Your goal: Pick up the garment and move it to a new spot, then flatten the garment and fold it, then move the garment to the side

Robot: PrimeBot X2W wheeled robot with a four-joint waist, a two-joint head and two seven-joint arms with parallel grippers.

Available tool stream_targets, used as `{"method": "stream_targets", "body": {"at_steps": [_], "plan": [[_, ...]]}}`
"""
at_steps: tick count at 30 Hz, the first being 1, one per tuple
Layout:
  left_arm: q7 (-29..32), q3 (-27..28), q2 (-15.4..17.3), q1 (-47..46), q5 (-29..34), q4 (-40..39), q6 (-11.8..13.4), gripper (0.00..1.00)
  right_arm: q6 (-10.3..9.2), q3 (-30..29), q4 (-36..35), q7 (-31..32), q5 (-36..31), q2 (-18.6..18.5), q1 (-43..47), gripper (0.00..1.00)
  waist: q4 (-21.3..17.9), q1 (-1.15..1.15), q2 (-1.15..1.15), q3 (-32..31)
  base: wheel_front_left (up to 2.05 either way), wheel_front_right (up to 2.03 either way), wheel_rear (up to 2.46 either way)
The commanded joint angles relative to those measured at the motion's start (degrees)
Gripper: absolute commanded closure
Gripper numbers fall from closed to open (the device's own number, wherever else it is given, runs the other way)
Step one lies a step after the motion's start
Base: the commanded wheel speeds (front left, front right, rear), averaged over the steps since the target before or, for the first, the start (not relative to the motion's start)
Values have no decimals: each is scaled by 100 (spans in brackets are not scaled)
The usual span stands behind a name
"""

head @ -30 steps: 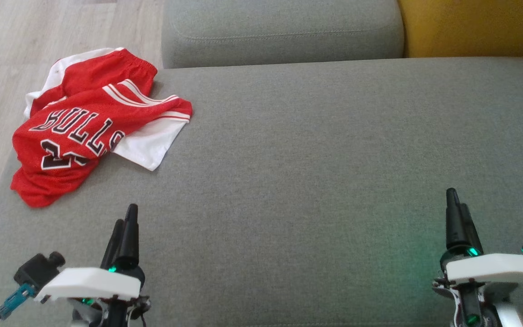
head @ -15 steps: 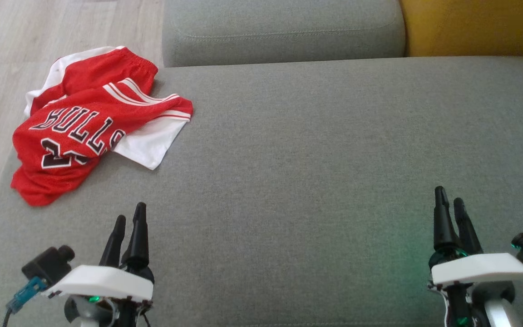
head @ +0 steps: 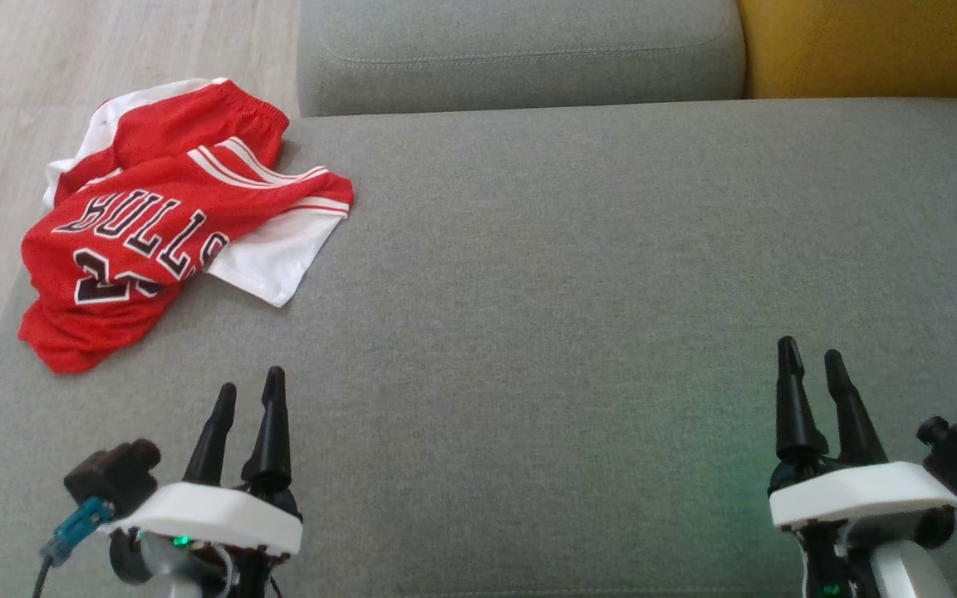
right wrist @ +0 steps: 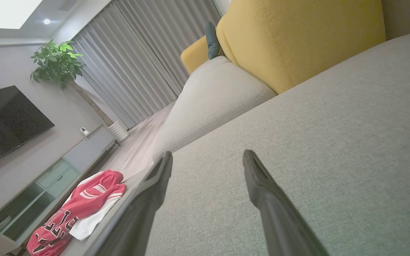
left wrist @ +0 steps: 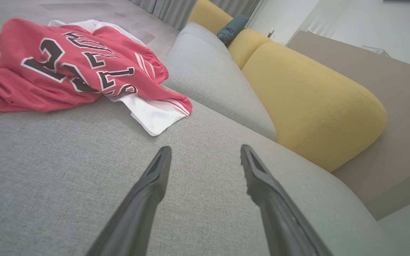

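Observation:
The garment [head: 163,224] is a crumpled red and white basketball jersey with dark lettering, lying at the far left end of the grey sofa seat [head: 578,274]. It also shows as the garment [left wrist: 73,71] in the left wrist view and the garment [right wrist: 80,209] at the lower left of the right wrist view. My left gripper [head: 247,389] hovers open over the seat, well in front of the jersey and apart from it. My right gripper [head: 811,355] stands open over the seat's near right, holding nothing.
A grey back cushion [head: 520,54] and a yellow cushion [head: 877,46] line the sofa's far side. Wooden floor [head: 22,75] lies beyond the seat's left edge, which the jersey partly overhangs. A TV [right wrist: 5,121], a plant [right wrist: 57,64] and curtains [right wrist: 144,60] stand in the room.
Both grippers have turned at the wrist, so their two fingers now show spread apart. The left gripper has drifted right, the right one left. The jersey has not moved.

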Motion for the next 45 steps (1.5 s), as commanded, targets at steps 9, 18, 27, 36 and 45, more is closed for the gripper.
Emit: {"method": "stream_targets", "body": {"at_steps": [9, 18, 27, 36, 45], "plan": [[-218, 2, 85, -262, 762, -175, 71, 0, 34, 234, -215, -221, -793, -45, -326, 0, 15, 0, 0, 6, 0, 0, 0], [-369, -68, 93, -268, 1340, -107, 124, 0, 37, 328, -230, -373, -1419, -49, -339, 0, 25, 0, 0, 19, 0, 0, 0], [-519, -131, 101, -286, 1894, -106, 221, 0, 41, 398, -259, -525, -2036, -52, -373, 0, 33, 0, 0, 32, 0, 0, 0], [-653, -180, 108, -276, 2260, -143, 313, 0, 43, 454, -290, -660, -2556, -56, -383, 0, 42, 0, 0, 32, 0, 0, 0], [-732, -185, 112, -240, 2476, -149, 355, 0, 45, 474, -264, -740, -2841, -57, -366, 0, 41, 0, 0, 12, 0, 0, 0]]}}
